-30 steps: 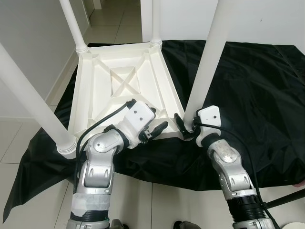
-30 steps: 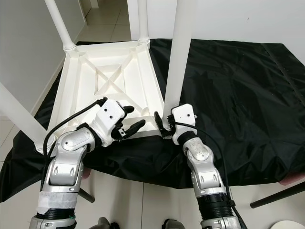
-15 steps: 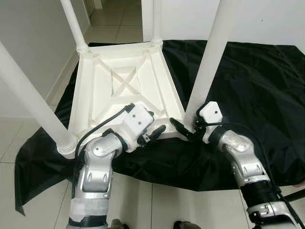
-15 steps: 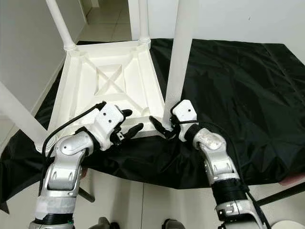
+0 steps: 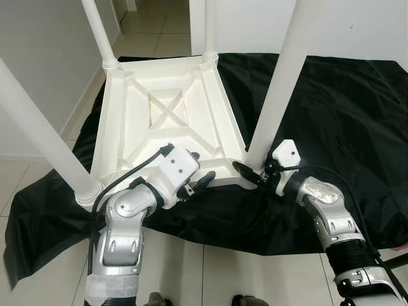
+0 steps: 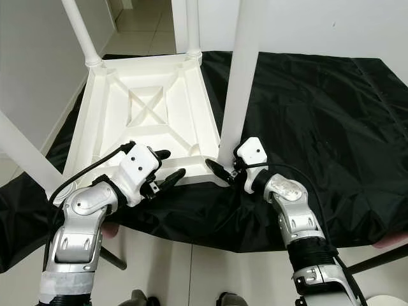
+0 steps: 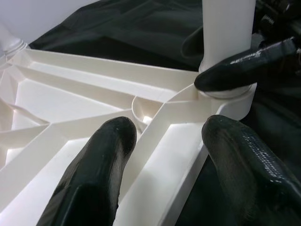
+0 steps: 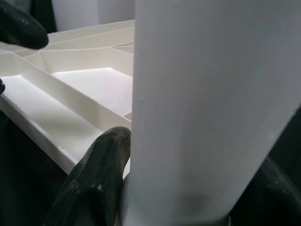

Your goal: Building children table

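Observation:
A white children's table [image 5: 159,115] lies upside down on a black sheet [image 5: 344,108], its four legs pointing up. My right gripper [image 6: 224,167] is at the foot of the near right leg [image 5: 280,83]. In the right wrist view the leg [image 8: 211,103] fills the gap between the fingers [image 8: 99,174], which are shut on it. My left gripper [image 5: 199,168] is open at the table's near edge. In the left wrist view its two fingers [image 7: 103,160] straddle the rim rib [image 7: 174,136] beside that leg's socket.
The near left leg [image 5: 38,134] rises steeply past my left arm. Two far legs [image 5: 99,32] stand at the back corners. A white wall [image 5: 38,57] runs along the left. Tiled floor [image 5: 210,268] lies in front of the sheet, and a dark rod [image 5: 389,264] shows at the lower right.
My right forearm has swung outward to the right and lower, with its gripper staying at the leg's foot. My left gripper has slid a little down and left along the near edge.

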Controlling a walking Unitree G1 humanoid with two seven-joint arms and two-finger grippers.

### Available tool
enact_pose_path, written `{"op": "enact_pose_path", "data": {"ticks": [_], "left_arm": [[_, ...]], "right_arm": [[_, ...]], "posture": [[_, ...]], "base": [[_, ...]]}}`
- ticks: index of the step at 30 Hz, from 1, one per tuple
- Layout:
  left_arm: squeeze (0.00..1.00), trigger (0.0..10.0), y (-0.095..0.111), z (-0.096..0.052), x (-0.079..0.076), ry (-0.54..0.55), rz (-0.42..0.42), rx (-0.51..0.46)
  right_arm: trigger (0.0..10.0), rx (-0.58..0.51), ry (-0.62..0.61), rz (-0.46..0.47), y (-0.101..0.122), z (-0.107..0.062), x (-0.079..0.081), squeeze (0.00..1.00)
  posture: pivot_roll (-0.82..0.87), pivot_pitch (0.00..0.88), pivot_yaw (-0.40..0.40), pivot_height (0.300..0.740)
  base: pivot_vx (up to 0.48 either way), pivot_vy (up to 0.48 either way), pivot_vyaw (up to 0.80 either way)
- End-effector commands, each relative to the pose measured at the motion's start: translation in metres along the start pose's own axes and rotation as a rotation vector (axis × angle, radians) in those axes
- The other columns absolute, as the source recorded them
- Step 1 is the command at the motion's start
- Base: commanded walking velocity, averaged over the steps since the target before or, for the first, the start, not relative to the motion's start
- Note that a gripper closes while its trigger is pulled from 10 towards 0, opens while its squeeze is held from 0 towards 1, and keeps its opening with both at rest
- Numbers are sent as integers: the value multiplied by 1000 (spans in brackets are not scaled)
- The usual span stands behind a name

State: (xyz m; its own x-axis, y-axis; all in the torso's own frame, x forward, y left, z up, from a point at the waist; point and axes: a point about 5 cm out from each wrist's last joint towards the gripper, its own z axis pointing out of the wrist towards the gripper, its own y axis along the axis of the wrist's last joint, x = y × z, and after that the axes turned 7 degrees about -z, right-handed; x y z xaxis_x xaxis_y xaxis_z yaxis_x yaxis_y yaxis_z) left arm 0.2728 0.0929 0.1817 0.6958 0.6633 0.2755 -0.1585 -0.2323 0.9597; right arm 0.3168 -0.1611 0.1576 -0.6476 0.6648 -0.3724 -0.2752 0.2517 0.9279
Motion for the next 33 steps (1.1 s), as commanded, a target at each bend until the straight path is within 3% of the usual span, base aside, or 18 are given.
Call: {"op": "enact_pose_path", "data": {"ticks": [1,7,12,14,15,19,22,25,27,33], "left_arm": [[0,10000,-1,-2,6,208,-13,-14],[0,10000,-2,-3,4,207,-25,-12],[0,10000,-4,-5,3,216,-34,-8],[0,10000,-4,-5,3,217,-34,-8],[0,10000,-4,-6,2,221,-34,-7],[0,10000,-4,-7,2,227,-38,-4],[0,10000,-5,-9,2,233,-43,0],[0,10000,-6,-10,2,237,-49,3],[0,10000,-7,-10,2,238,-52,6],[0,10000,-7,-8,-1,227,-60,6]], "right_arm": [[10000,0,-15,76,-6,-2,4,0],[10000,2,-112,132,-3,-4,6,0],[10000,65,-327,134,0,0,18,0],[10000,63,-353,138,1,0,20,0],[10000,63,-432,155,6,2,30,0],[10000,66,-525,193,9,3,38,0],[10000,79,-719,209,13,4,43,0],[10000,75,-837,241,18,4,47,0],[10000,64,-827,284,22,8,55,0],[10000,4,-767,270,33,6,56,0]], "posture": [[-82,126,60,740],[-88,137,57,740],[-93,145,43,740],[-93,145,43,740],[-95,149,38,740],[-97,153,34,740],[-100,162,29,740],[-102,166,30,740],[-106,169,27,740],[-120,182,33,740]], "base": [[0,0,0],[0,0,0],[0,0,0],[0,0,0],[0,0,0],[0,0,0],[0,0,0],[0,0,0],[0,0,0],[0,0,0]]}}
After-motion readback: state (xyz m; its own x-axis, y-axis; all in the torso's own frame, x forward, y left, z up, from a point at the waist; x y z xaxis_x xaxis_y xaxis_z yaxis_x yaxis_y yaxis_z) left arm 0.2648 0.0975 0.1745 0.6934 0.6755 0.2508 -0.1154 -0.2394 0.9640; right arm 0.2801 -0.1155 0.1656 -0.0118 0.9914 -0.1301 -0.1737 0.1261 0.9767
